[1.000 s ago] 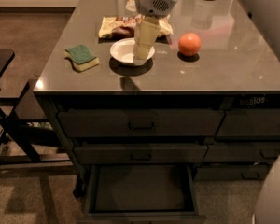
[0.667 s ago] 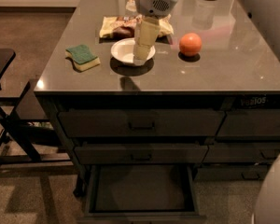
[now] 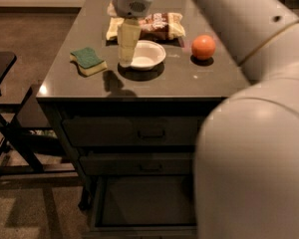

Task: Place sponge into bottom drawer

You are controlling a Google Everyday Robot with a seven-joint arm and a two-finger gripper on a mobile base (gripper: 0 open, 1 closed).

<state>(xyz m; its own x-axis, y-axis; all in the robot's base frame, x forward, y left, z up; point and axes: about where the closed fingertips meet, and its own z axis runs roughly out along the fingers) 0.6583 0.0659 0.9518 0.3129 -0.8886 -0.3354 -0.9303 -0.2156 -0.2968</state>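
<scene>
Dark green on top and pale yellow beneath, the sponge lies flat on the grey bench, near its left edge and well toward the front. Nothing touches it.

The hand hangs over the bench to the right of the sponge and clearly apart from it, pointing down at a slant. Its pale fingers read as one column from this angle but are wide open, with nothing pinched between them. In this view the hand overlaps the left rim of a white bowl; whether it touches the bowl I cannot tell. Its shadow falls on the bench surface just in front of it.

Behind the bowl lies a crinkly snack bag, and to the bowl's right, a little apart, sits an orange round fruit. The robot's big pale arm fills the right side of the view and hides that part of the bench front.

Below the benchtop, the top drawer and middle drawer are closed, each with a recessed handle. The bottom drawer is pulled out toward the camera, its dark interior exposed. A dark frame stands on the floor left of the bench.
</scene>
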